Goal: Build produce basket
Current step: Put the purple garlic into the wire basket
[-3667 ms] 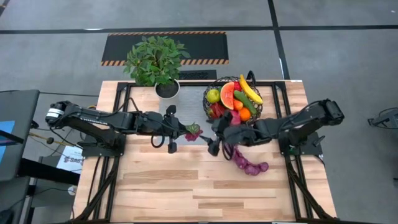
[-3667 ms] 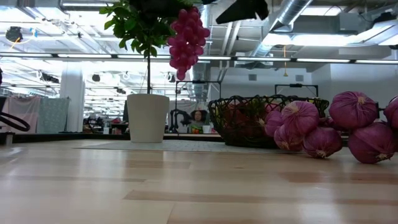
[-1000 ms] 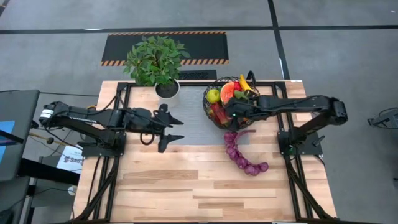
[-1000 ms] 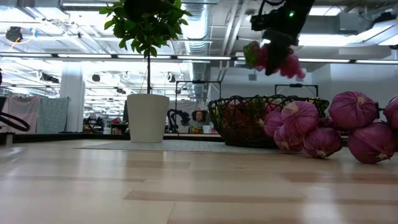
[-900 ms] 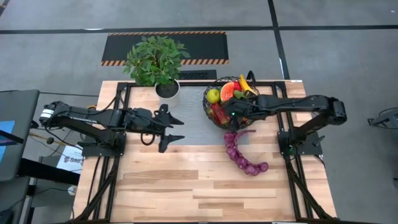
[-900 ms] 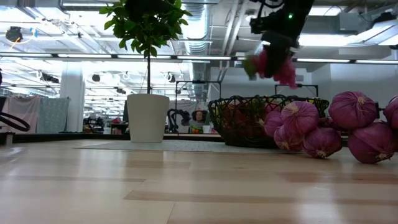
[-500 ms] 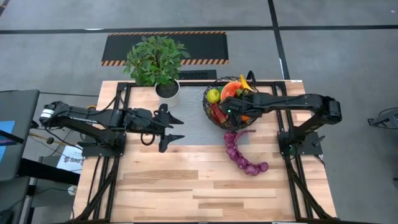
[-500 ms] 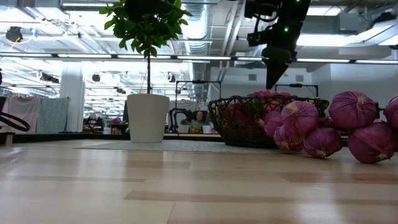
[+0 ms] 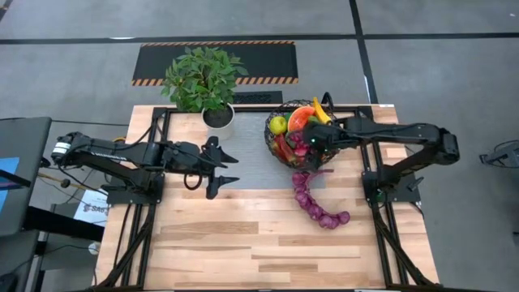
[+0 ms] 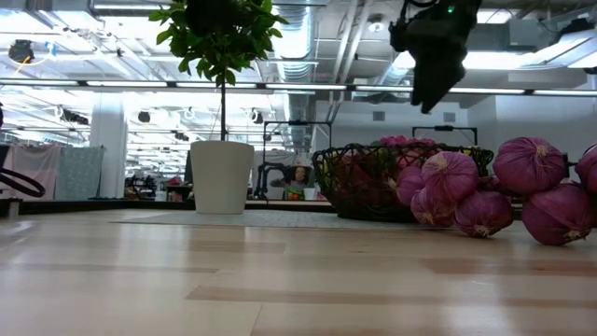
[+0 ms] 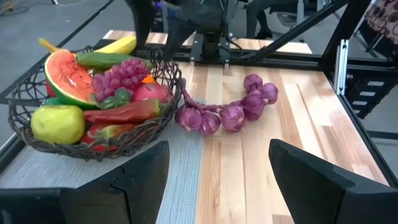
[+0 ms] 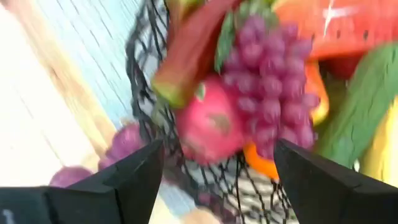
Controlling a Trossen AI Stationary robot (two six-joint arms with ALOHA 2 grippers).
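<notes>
I read this as the moment just after a drop: the grapes [image 11: 122, 73] lie on top of the produce in the basket [image 9: 302, 132], which sits at the far side of the desk [image 9: 243, 243], and my right hand [image 9: 310, 143] hovers over the basket's near rim, fingers spread wide and holding nothing. The string of purple onions [image 9: 315, 203] lies on the desk just beside the basket, so I judge that the next pick; it calls for drawing the right hand back toward me and down onto the string. My left hand [image 9: 219, 168] waits open and empty mid-desk. The left wrist view shows the watermelon [image 11: 69, 70] and chillies [image 11: 121, 113] clearly (the high view also shows these beside the arm), while the low view alone shows the hand well clear above the rim.
</notes>
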